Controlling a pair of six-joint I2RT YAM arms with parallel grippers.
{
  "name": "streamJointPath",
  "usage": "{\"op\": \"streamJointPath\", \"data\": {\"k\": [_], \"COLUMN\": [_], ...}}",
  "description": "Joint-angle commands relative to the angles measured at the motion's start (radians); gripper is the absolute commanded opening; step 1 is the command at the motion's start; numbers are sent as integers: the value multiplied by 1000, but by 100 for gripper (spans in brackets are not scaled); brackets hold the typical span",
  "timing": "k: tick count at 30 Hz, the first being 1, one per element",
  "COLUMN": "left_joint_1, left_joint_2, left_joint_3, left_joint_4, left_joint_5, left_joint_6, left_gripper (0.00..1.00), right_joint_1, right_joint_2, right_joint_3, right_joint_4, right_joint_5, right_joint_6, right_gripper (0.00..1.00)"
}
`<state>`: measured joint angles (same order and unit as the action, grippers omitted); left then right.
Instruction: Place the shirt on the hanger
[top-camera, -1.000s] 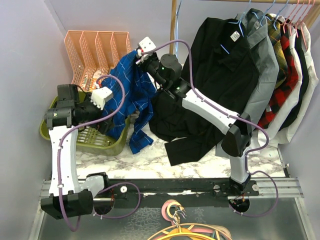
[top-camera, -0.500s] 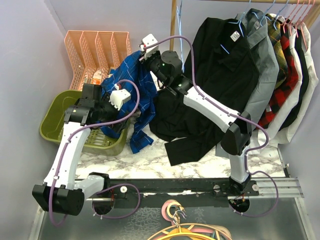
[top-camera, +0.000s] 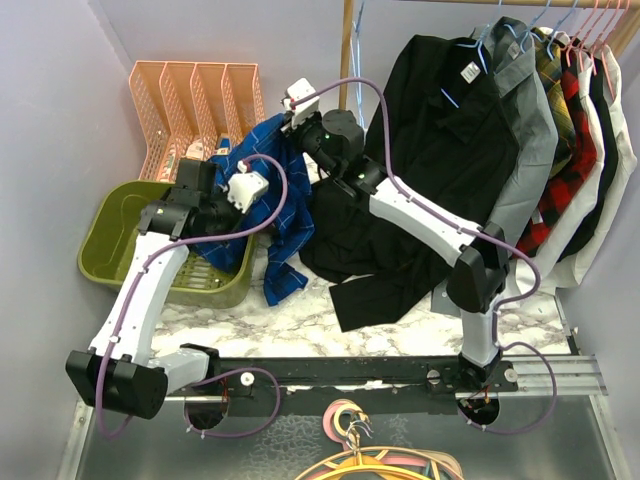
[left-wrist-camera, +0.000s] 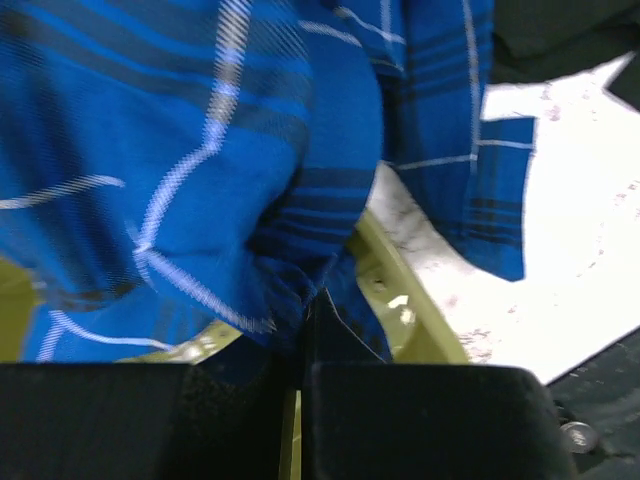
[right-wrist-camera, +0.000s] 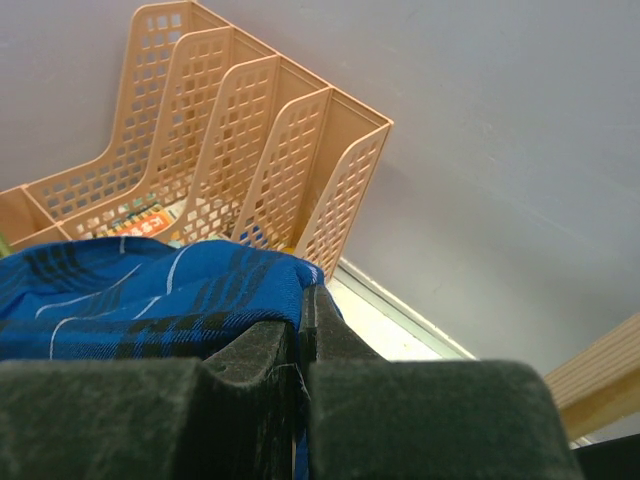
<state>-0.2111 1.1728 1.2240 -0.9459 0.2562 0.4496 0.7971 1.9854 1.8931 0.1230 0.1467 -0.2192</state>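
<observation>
One marble table carries the scene. One black shirt hangs at the front of the rail's row of garments, with its hem lying on the table. One shirt hangs stretched between both end effectors, partly over one green basket and in front of one orange file rack with four slots. We read the left end effector as clenched on a lower fold of the shirt. The right end effector is clenched on its upper edge.
</observation>
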Motion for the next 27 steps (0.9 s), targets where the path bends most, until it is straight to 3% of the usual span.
{"op": "streamJointPath", "data": {"k": [1, 5, 10, 14, 17, 20, 21, 22, 24, 25, 27], "left_joint_1": [-3, -3, -1, 4, 5, 6, 6, 6, 9, 11, 19], "left_joint_2": [-47, -60, -79, -101, -110, -121, -123, -128, -136, -140, -143], "left_joint_3": [224, 379, 443, 474, 469, 434, 419, 396, 333, 306, 258], "left_joint_4": [-74, -133, -160, -141, -112, -68, -53, -36, 2, 17, 45], "left_joint_5": [-137, -134, -135, -222, -322, -400, -419, -436, -456, -458, -460], "left_joint_6": [110, 144, 159, 194, 217, 236, 241, 245, 248, 245, 243], "left_gripper": [0, 0, 0, 0, 0, 0, 0, 0, 0, 0, 0], "right_joint_1": [-4, -4, -4, -4, -28, -102, -121, -134, -142, -142, -142], "right_joint_2": [-132, -217, -344, -412, -349, -188, -114, -37, 95, 139, 167], "right_joint_3": [-38, -82, -110, -160, -122, 23, 92, 168, 301, 343, 361], "right_joint_4": [24, 13, -98, -177, -234, -320, -348, -378, -416, -421, -398], "right_joint_5": [-86, -175, -303, -330, -289, -438, -484, -516, -524, -507, -458], "right_joint_6": [31, 41, 69, 55, 29, 94, 115, 126, 134, 142, 178], "right_gripper": [1, 1, 1, 1, 1, 1, 6, 21, 79, 98, 99]}}
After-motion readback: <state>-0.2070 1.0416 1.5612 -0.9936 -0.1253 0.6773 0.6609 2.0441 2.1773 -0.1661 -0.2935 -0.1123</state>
